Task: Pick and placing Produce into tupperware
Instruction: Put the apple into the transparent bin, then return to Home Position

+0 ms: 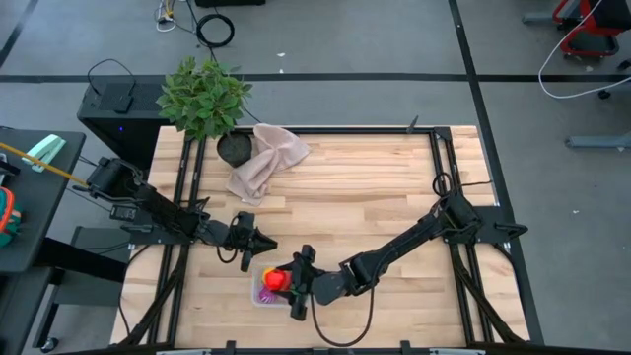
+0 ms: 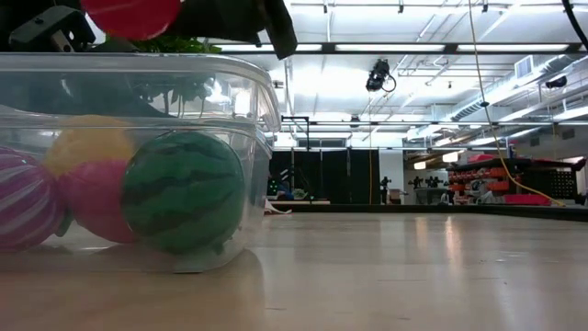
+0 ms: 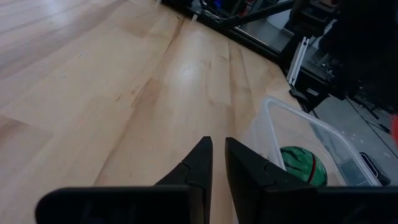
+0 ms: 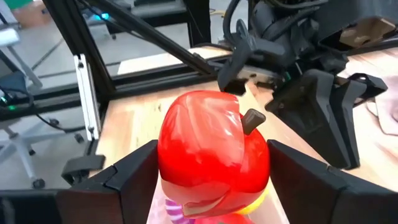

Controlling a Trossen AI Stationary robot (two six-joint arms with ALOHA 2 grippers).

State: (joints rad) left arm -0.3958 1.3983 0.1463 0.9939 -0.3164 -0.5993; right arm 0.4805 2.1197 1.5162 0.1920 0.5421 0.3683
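Observation:
The tupperware [image 1: 258, 294] is a clear tub near the table's front edge. In it lie a green striped ball [image 2: 184, 191], a purple striped piece [image 2: 23, 202], a yellow piece [image 2: 87, 142] and a pink piece [image 2: 92, 202]. A red apple [image 4: 211, 149] with a brown stem hangs just above them, with my right gripper [image 1: 292, 284] shut on it. My left gripper [image 3: 217, 146] is shut and touches nothing. It hovers low just beyond the tub's far side. My right gripper pinches the red apple by its two opposite sides [image 4: 163, 163] between its two fingers [image 4: 134, 171]. The fingers come from the table's right side, slanting a little downward. The apple is clear of the tub's rim [image 2: 138, 62], its stem pointing up and sideways.
A potted plant [image 1: 204, 99] and a beige cloth [image 1: 264, 158] sit at the far left of the table. Black frame rails [image 1: 182, 187] run along both sides. Bare wood lies across the table's middle and far right.

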